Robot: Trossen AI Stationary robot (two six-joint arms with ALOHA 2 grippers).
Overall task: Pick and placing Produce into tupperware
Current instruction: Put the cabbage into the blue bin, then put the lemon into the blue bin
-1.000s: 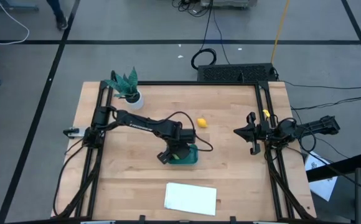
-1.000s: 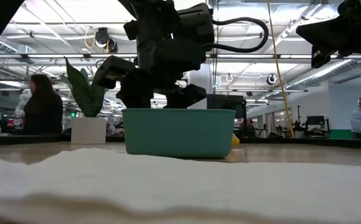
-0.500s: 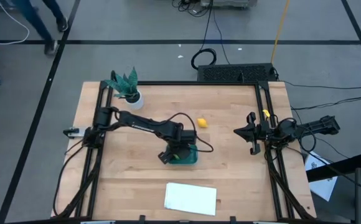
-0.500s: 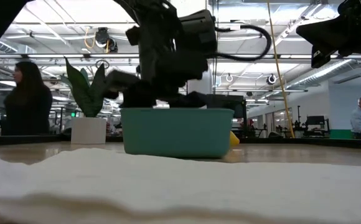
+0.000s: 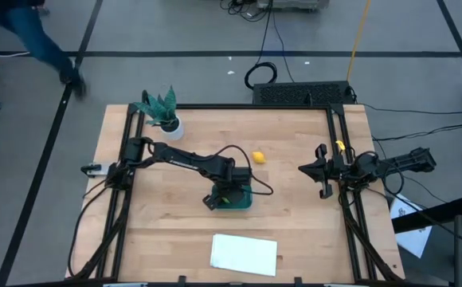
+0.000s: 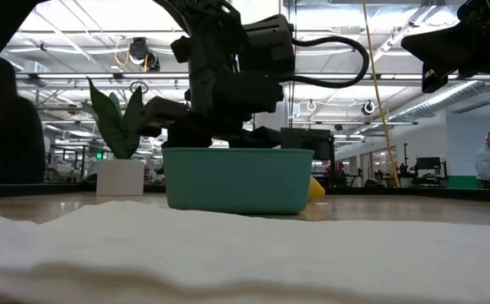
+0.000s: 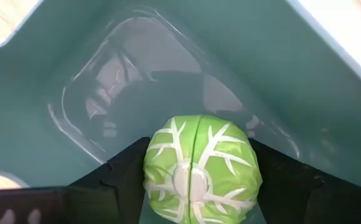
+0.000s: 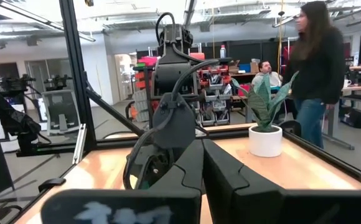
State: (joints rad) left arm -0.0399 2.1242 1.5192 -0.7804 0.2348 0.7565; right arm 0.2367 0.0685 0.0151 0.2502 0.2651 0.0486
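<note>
My left gripper (image 5: 227, 194) reaches down into the teal tupperware (image 5: 242, 199), which stands near the table's middle, and is part open around the round light-green produce piece (image 7: 199, 169). The low view shows the left gripper (image 6: 228, 127) dipping behind the tupperware's rim (image 6: 236, 152). The yellow lemon-like piece (image 5: 257, 156) lies on the wood beyond the tupperware and peeks out beside it in the low view (image 6: 314, 188). The red piece is not visible. My right gripper (image 5: 309, 169) waits shut at the table's right edge, held above the table. My left gripper has the light-green piece between its two fingers (image 7: 121, 174), one on each side of the ball (image 7: 162, 155). The fingers come from above, slanting down into the tupperware. The piece sits just over the tupperware's floor (image 7: 124, 81); whether it touches the floor cannot be told.
A potted plant (image 5: 163, 113) stands at the far left corner. A flat white sheet (image 5: 244, 253) lies near the near edge and fills the low view's foreground (image 6: 228, 253). Black frame rails (image 5: 338, 135) run along both sides. People move in the room beyond.
My left gripper has sunk a little deeper into the tupperware, still part open around the green piece. A person in the room behind has walked toward the left.
</note>
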